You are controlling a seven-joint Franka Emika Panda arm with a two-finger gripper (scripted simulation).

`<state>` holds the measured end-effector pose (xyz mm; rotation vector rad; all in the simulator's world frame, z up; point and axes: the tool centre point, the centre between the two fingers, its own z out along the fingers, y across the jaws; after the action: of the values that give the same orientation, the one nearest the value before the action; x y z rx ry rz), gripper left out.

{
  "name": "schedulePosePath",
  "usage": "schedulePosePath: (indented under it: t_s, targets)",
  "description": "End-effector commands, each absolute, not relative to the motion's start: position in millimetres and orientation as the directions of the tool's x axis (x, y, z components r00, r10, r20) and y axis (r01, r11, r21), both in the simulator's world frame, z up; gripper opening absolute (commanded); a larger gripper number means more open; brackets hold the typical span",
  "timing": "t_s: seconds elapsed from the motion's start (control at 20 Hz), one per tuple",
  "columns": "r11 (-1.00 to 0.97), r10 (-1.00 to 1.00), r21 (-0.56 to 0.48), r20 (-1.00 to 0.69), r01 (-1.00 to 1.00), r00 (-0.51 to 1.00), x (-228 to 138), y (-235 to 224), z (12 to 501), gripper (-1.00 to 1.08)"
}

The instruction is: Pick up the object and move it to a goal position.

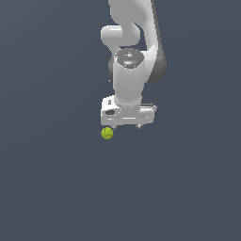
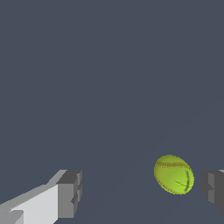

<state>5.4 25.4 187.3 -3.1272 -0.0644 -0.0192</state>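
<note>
The object is a small yellow-green ball [image 1: 107, 133] with a thin reddish seam, lying on the flat dark grey surface. My gripper [image 1: 126, 126] points down just above it, and the ball sits under the finger on the exterior view's left. In the wrist view the ball [image 2: 173, 174] shows in the gap between the two grey fingers [image 2: 70, 194], off centre and close to one of them. The gripper [image 2: 142, 190] is open and empty. I cannot tell whether the fingertips reach down to the ball's height.
The white arm [image 1: 128, 75] rises behind the gripper. The dark grey surface [image 1: 52, 179] spreads all around, with nothing else on it.
</note>
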Motion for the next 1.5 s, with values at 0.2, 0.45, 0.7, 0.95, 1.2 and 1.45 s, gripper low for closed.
schedulePosePath:
  t_s: [0.2, 0.45, 0.7, 0.95, 1.2, 1.45]
  targets:
    - [-0.999, 0.044, -0.012, 0.010, 0.044, 0.999, -3, 7, 169, 1.00]
    - [-0.999, 0.049, -0.008, 0.007, 0.049, 0.999, -20, -21, 142, 1.00]
    - [-0.998, 0.055, -0.004, 0.003, 0.055, 0.998, -42, -51, 113, 1.00]
    - [-0.998, 0.058, -0.001, 0.001, 0.058, 0.998, -57, -68, 97, 1.00]
    - [-0.998, 0.059, 0.000, 0.000, 0.059, 0.998, -62, -74, 92, 1.00]
    - [-0.998, 0.058, 0.000, -0.001, 0.058, 0.998, -61, -73, 87, 1.00]
